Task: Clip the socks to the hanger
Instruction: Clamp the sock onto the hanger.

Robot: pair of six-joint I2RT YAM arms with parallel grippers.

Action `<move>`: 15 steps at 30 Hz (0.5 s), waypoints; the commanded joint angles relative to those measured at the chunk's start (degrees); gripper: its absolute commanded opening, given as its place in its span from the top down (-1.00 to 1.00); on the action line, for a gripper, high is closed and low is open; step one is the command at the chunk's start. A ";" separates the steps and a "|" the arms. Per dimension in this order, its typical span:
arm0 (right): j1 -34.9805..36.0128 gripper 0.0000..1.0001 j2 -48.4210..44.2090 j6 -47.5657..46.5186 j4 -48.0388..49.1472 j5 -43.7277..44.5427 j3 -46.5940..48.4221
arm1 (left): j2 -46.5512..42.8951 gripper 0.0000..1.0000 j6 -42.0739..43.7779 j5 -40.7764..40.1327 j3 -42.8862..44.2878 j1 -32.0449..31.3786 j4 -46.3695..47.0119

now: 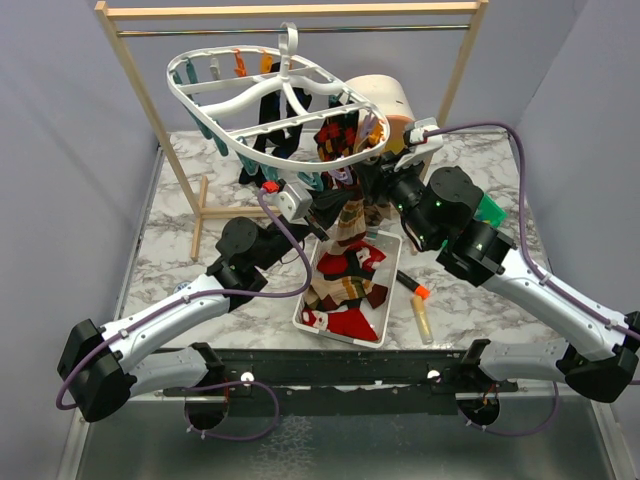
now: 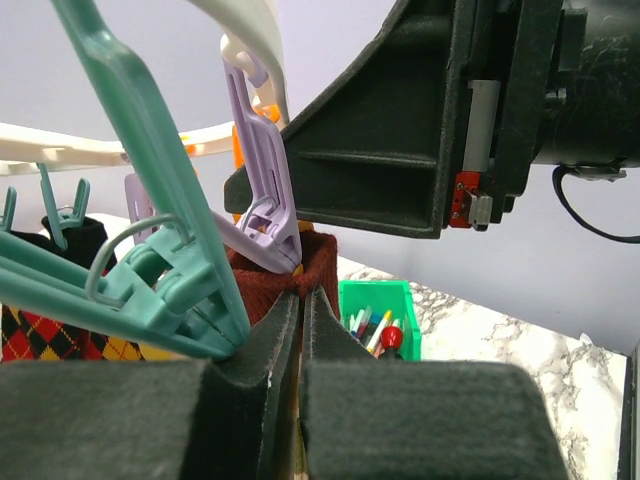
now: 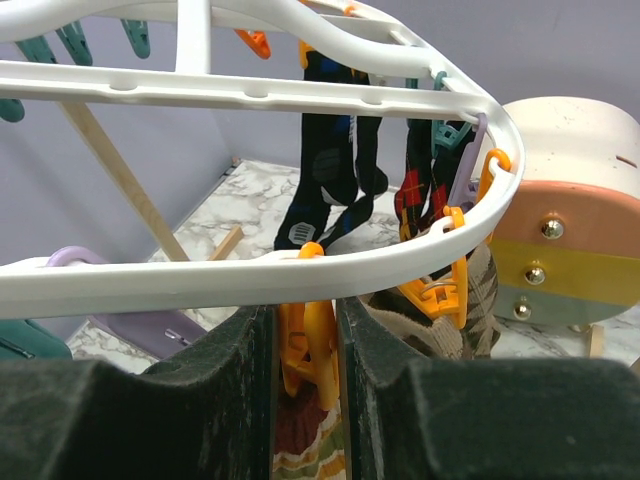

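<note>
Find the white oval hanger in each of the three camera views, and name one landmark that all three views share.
Top external: the hanger is at upper centre, hung on the wooden rack above both arms.
Left wrist: only parts of it show, a pale rim band at the left edge and a curved piece at the top.
Right wrist: its rim sweeps across the whole picture, just above the fingers.
Shared landmark: the marble table.

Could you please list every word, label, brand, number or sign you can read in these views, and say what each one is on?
None: no text can be read in any view.
Pale patch on the dark patterned sock hanging from the white plastic oval hanger: perhaps a logo, too blurred to read.
Any print on the pens in the green plastic bin: too small to read.
</note>
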 commanded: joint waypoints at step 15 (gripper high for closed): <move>0.53 0.37 -1.60 1.30 -1.63 -0.39 -0.03 | 0.24 1.00 -0.54 0.46 1.49 -0.27 1.89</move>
